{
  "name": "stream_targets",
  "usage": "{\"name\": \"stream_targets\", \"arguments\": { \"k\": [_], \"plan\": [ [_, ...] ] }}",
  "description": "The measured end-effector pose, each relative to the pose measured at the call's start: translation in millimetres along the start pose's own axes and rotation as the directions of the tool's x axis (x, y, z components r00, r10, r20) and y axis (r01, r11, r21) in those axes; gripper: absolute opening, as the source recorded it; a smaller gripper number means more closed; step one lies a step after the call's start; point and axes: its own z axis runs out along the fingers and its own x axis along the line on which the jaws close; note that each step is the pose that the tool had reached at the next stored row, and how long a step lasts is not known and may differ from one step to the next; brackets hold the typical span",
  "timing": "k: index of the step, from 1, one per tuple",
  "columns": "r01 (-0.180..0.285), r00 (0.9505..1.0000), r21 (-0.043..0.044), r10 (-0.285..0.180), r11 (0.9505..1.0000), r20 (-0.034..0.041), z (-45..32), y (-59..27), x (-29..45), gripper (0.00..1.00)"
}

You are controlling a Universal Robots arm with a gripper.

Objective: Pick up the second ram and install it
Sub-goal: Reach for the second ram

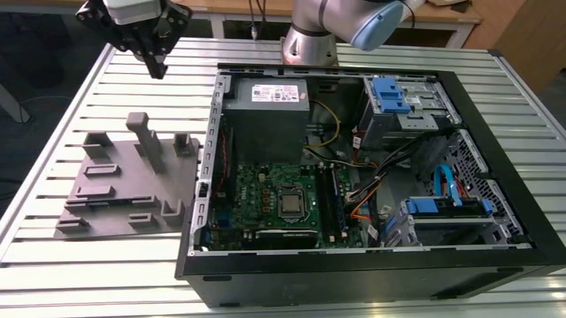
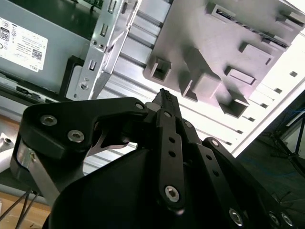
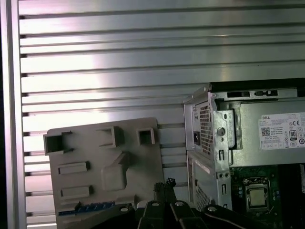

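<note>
Fingers (image 2: 167, 119) together, nothing between them. Gripper (image 1: 158, 69) high above tabletop (image 1: 115, 99), likely for clearance. Below, grey fixture (image 3: 102, 174) cradles second ram (image 3: 88, 207) at its edge, presumably presented for pickup. Beyond, open computer case (image 1: 495, 152).

Exterior view: bright, even overhead light. The table (image 1: 106, 265) slats glare near white around the fixture. The grey fixture (image 1: 124, 192) throws short, soft shadows. Inside the computer case (image 1: 354, 271) it is dimmer, and the black walls shade the motherboard (image 1: 261, 182). The floor beyond the table is dark.

Second wrist view: the table (image 2: 281, 62) is blown out to white past the fixture's (image 2: 228, 43) far edge. The black gripper (image 2: 164, 95) is underexposed, with only its screw heads catching light.

First wrist view: a broad glare band lies across the table (image 3: 95, 62) slats. The fixture (image 3: 95, 162) is flatly lit with faint shadows.
</note>
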Motion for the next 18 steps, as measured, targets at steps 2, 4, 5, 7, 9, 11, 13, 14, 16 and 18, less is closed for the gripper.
{"name": "stream_targets", "arguments": {
  "k": [2, 4, 5, 7, 9, 11, 13, 14, 16, 18],
  "plan": [
    [0.000, 1.0000, 0.0000, 0.000, 1.0000, 0.0000, 0.0, -0.4, 5.7, 0.11],
    [0.000, 1.0000, -0.0001, 0.000, 1.0000, 0.0000, 0.0, -0.9, 11.6, 0.11],
    [0.000, 1.0000, -0.0001, 0.000, 1.0000, 0.0001, 0.1, -1.1, 14.6, 0.11],
    [0.000, 1.0000, 0.0000, 0.000, 1.0000, 0.0000, 0.0, -1.6, 20.5, 0.11],
    [0.000, 1.0000, 0.0000, 0.000, 1.0000, 0.0000, 0.0, -2.1, 26.5, 0.11],
    [0.000, 1.0000, -0.0001, 0.000, 1.0000, 0.0000, 0.1, -2.5, 31.9, 0.11],
    [0.000, 1.0000, -0.0001, 0.000, 1.0000, 0.0000, 0.1, -2.9, 37.5, 0.11],
    [0.000, 1.0000, -0.0001, 0.000, 1.0000, 0.0000, 0.1, -3.1, 40.0, 0.11],
    [0.000, 1.0000, 0.0000, 0.000, 1.0000, -0.0001, 0.2, -3.5, 44.9, 0.11],
    [0.000, 1.0000, -0.0001, 0.000, 1.0000, 0.0001, 0.4, -3.9, 49.5, 0.11]
  ]
}}
